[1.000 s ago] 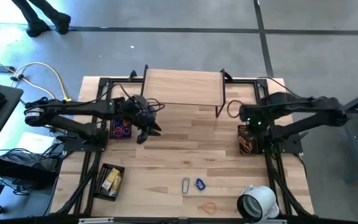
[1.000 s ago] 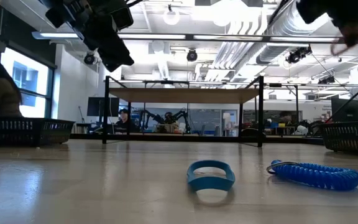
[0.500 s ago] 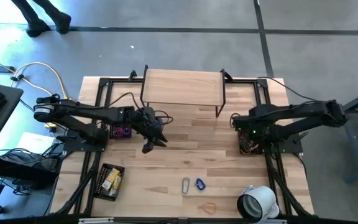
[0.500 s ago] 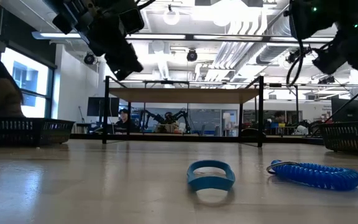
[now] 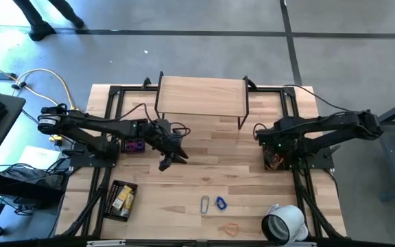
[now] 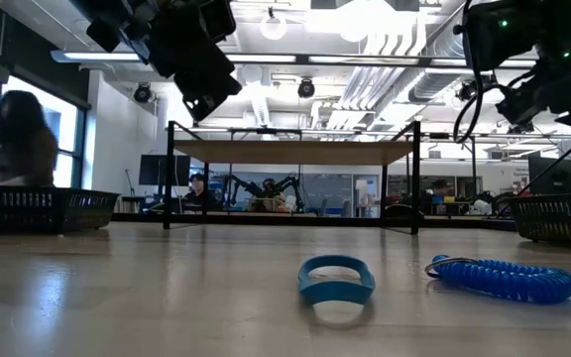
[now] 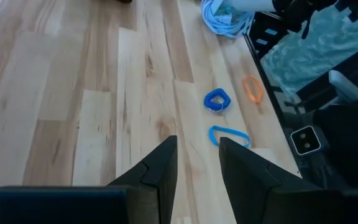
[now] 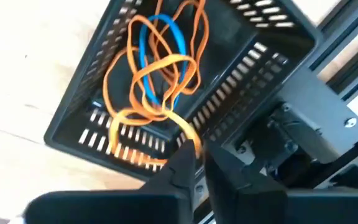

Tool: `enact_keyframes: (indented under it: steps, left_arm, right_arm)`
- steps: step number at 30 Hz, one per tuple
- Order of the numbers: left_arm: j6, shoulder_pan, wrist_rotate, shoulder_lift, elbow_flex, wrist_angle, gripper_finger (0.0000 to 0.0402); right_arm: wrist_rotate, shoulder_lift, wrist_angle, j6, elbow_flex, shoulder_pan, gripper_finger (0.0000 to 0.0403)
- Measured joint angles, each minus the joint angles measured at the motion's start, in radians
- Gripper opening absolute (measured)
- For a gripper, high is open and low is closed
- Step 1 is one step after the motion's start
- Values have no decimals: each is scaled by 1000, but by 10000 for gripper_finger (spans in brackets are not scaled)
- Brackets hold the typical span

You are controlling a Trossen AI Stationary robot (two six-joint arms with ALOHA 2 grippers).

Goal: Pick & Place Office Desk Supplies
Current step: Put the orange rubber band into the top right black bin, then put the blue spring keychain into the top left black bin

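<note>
- Black, open-fingered and empty — the left gripper (image 5: 168, 159) has swung out from beside the mesh basket of purple loops (image 5: 132, 145) toward the middle of the pale wooden table (image 5: 204, 168) over the last second, and in its wrist view its two dark fingers (image 7: 159, 167) stand apart, aimed at the loose pieces ahead.
- Those pieces have not moved: a flat blue loop band (image 7: 229, 135), a coiled blue ring (image 7: 215, 100) and a thin orange band (image 7: 252, 88) lie near the table's front edge, with the flat loop just beside the coiled one in the overhead view.
- Across the table the right gripper (image 5: 269, 145) has dropped over its own black mesh basket (image 8: 241, 68) — fingers nearly together, with an orange band still between them, above a tangle of orange and blue rubber bands (image 8: 160, 62) already lying inside.
- My reading: the right side is just delivering a band, and the left arm is starting out for the next pick; several items are left to sort.
- Small yellow-and-white packets (image 5: 121, 198) sit in a third basket at the front left.
</note>
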Motion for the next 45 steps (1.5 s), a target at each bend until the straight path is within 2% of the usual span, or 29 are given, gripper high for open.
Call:
enact_keyframes:
  steps: [6,11,16,19,21,24,30,33,36,40,42,45]
  left_arm:
    - [-16,-22,0,0,0,-3,115]
    - [-45,-45,0,0,0,-3,115]
    - [-61,-66,-2,0,0,-3,115]
    - [-62,-88,-4,0,0,-3,115]
    - [-67,-109,-35,0,0,-4,115]
    - [-81,-148,-89,0,0,-4,115]
    - [-128,-245,-166,0,0,-4,115]
    - [-138,-308,-213,0,0,-4,115]
    - [-167,-369,-287,0,0,-4,115]
    - [-180,-440,-366,0,0,-4,115]
    - [-188,-474,-400,0,0,-2,115]
    - [-214,-517,-467,0,0,2,115]
  right_arm:
    - [-1,0,31,-7,1,-5,97]
    - [98,0,-1,-28,35,-11,141]
    - [209,0,-126,-12,169,-1,161]
    - [264,-1,-125,2,284,34,165]
    - [304,-1,-76,-6,353,70,166]
    - [351,-2,89,-59,410,140,165]
    - [375,6,476,-161,377,282,166]
    - [337,31,646,-225,323,348,166]
    - [243,65,797,-300,277,423,166]
    - [123,135,898,-387,244,504,167]
    - [110,179,907,-421,237,536,167]
    - [156,246,929,-451,237,561,167]
